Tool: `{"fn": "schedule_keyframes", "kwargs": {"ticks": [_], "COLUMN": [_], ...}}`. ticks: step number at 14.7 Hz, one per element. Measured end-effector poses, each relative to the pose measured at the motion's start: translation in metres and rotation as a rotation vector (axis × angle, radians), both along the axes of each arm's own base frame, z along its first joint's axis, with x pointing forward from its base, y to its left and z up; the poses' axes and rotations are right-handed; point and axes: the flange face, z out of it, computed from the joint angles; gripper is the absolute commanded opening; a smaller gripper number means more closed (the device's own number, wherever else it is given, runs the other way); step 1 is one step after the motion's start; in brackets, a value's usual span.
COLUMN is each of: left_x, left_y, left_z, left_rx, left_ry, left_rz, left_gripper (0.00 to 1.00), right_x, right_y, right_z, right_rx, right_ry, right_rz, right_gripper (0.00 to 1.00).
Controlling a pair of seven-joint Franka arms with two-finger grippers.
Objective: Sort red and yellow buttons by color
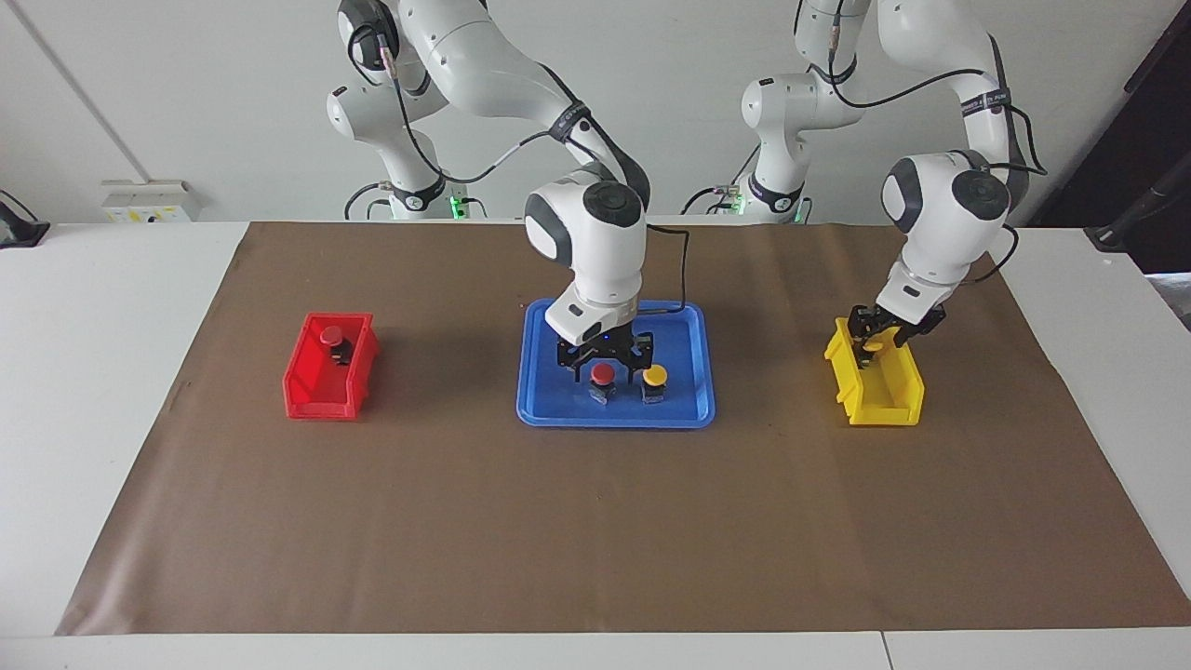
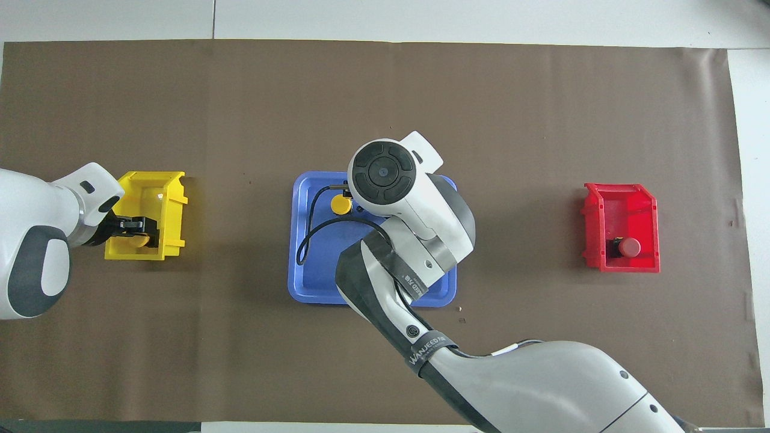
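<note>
A red button (image 1: 604, 373) and a yellow button (image 1: 656, 375) stand side by side in the blue tray (image 1: 558, 409). My right gripper (image 1: 603, 359) is open just over the red button, one finger on each side of its cap. In the overhead view the right arm hides that red button, and only the tray's yellow button (image 2: 341, 205) shows. My left gripper (image 1: 876, 337) is down in the yellow bin (image 1: 884, 405), with a second yellow button (image 2: 141, 240) right at its tip. A second red button (image 1: 332, 337) lies in the red bin (image 1: 307, 395).
The three containers stand in a row on a brown mat (image 1: 595, 540). The red bin (image 2: 619, 195) is toward the right arm's end, the tray (image 2: 313, 282) is in the middle, and the yellow bin (image 2: 150, 180) is toward the left arm's end.
</note>
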Motion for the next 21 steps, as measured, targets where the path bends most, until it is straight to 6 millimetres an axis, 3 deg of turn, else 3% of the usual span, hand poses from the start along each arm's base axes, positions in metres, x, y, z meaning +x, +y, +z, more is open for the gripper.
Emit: {"fn": "schedule_keyframes", "kwargs": {"ticks": [1, 2, 5, 7, 8, 10, 11, 14, 16, 17, 18, 19, 21], "left_x": [0.005, 0.012, 0.032, 0.031, 0.027, 0.022, 0.021, 0.023, 0.025, 0.027, 0.031, 0.033, 0.025], "left_y": [0.001, 0.001, -0.002, -0.009, -0.015, -0.023, -0.024, -0.025, -0.025, -0.028, -0.039, -0.064, -0.146], "left_z": [0.012, 0.031, 0.138, 0.208, 0.233, 0.261, 0.267, 0.267, 0.262, 0.253, 0.237, 0.214, 0.157], "left_rx": [0.001, 0.003, 0.01, 0.013, 0.013, 0.016, 0.015, 0.001, -0.002, -0.005, -0.013, -0.027, -0.053], "left_ry": [0.001, 0.004, -0.014, -0.035, -0.04, -0.039, -0.035, -0.031, -0.027, -0.046, -0.094, -0.127, -0.136], "left_rz": [0.003, 0.005, 0.008, -0.005, -0.038, -0.147, -0.183, -0.214, -0.208, -0.177, -0.14, -0.124, -0.116], "left_gripper": [1.0, 1.0, 1.0, 1.0, 1.0, 1.0, 1.0, 1.0, 1.0, 1.0, 1.0, 1.0, 1.0], "right_x": [-0.003, -0.006, -0.012, -0.015, -0.016, -0.016, -0.015, -0.011, -0.001, 0.008, 0.017, 0.023, 0.03], "right_y": [0.0, 0.0, 0.001, 0.0, -0.001, -0.002, -0.003, -0.005, -0.014, -0.029, -0.055, -0.091, -0.19], "right_z": [-0.003, -0.005, -0.009, -0.013, -0.014, -0.014, -0.013, -0.002, 0.028, 0.052, 0.081, 0.107, 0.151], "right_rx": [0.0, 0.001, 0.006, 0.008, 0.008, 0.01, 0.011, 0.011, -0.008, -0.016, -0.024, -0.037, -0.056], "right_ry": [0.002, 0.004, 0.003, 0.002, 0.002, 0.0, -0.002, -0.005, 0.011, 0.015, 0.018, 0.029, 0.049], "right_rz": [0.003, 0.006, 0.014, 0.015, 0.015, 0.014, 0.013, 0.006, 0.007, 0.014, 0.032, 0.062, 0.129], "right_gripper": [0.84, 0.81, 0.72, 0.56, 0.5, 0.27, 0.14, 0.1, 0.1, 0.1, 0.1, 0.1, 0.1]}}
